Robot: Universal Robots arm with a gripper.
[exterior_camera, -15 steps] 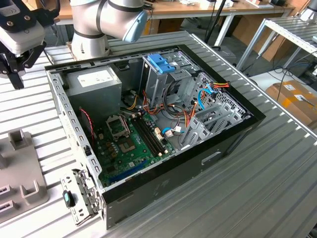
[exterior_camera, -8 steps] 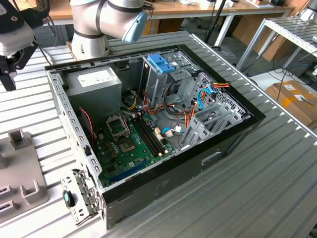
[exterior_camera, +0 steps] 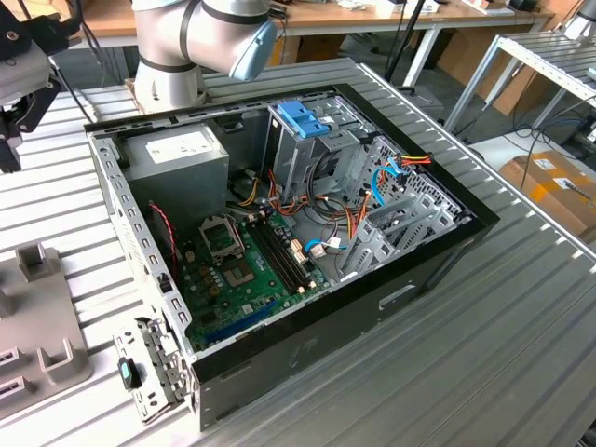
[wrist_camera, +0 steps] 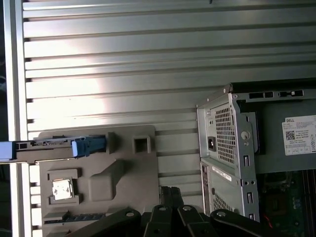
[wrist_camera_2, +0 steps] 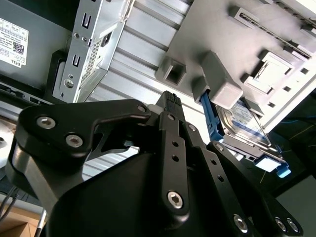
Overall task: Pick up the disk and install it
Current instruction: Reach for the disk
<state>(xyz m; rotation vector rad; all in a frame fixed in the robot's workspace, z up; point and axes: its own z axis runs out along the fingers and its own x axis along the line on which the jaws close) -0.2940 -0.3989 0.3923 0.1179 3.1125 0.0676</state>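
Note:
The disk [wrist_camera_2: 245,124] stands on edge in a slot of a grey fixture [wrist_camera_2: 217,49], its printed face and light blue side rails showing. In the first wrist view the disk [wrist_camera: 52,148] appears edge-on at the fixture's [wrist_camera: 123,163] corner. My gripper [wrist_camera: 170,195] hovers above the fixture, apart from the disk, with its fingers together and nothing between them. In the second wrist view the gripper's [wrist_camera_2: 170,101] black linkage fills the foreground. In the exterior view the gripper [exterior_camera: 13,130] hangs at the far left, away from the open computer case [exterior_camera: 307,233].
The case lies on a ribbed metal table [exterior_camera: 484,354]. Inside it are a metal drive cage with a blue latch [exterior_camera: 303,119], a grey power supply [exterior_camera: 177,154], the motherboard [exterior_camera: 242,270] and loose cables. The arm's base [exterior_camera: 177,47] stands behind the case. The fixture [exterior_camera: 42,326] sits left of the case.

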